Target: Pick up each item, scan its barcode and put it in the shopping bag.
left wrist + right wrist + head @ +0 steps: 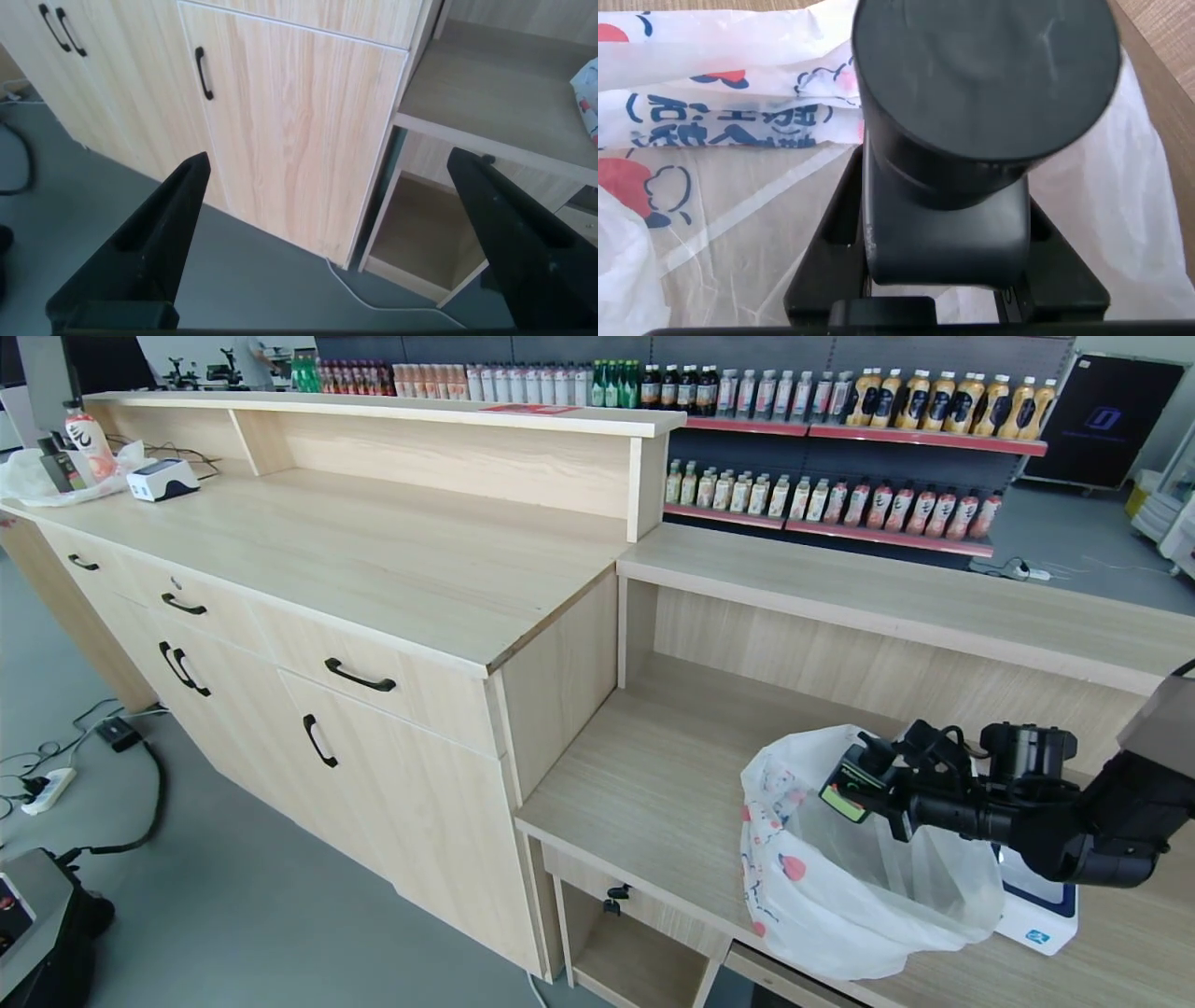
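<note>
Store shelves (840, 439): behind the counter, rows of bottles on red-edged boards.
Counter (373, 569): long, light wood, drawers and doors with black handles down the front. At its far left end, a white bag with a bottle (89, 443) in it, and a small white scanner (161, 479) just beside that.
Lower desk (672, 775): steps down at the counter's right end. Carries the shopping bag and a second scanner.
Cabinet door (290, 121): seen close in the left wrist view, with an open shelf bay (420, 224) next to it under the desk.
Shopping bag (840, 896): white printed film, standing on the desk near its front edge, mouth open upward. Contents: cannot tell through the film.
Desk scanner (1036, 910): white box with blue face, touching the bag's right side, partly hidden under the right arm.
Left gripper (327, 157): wide open, fingers (149, 243) far apart, nothing between them. Held well above desk height in front of the cabinet door.
Right gripper (878, 770): clamped on the item, at the bag's rim over the open mouth.
Item (845, 795): dark container, green label patch visible in the head view. Right wrist view adds the round black end (985, 75), the fingers pressed on both sides, and bag film (710, 140) directly beneath.
</note>
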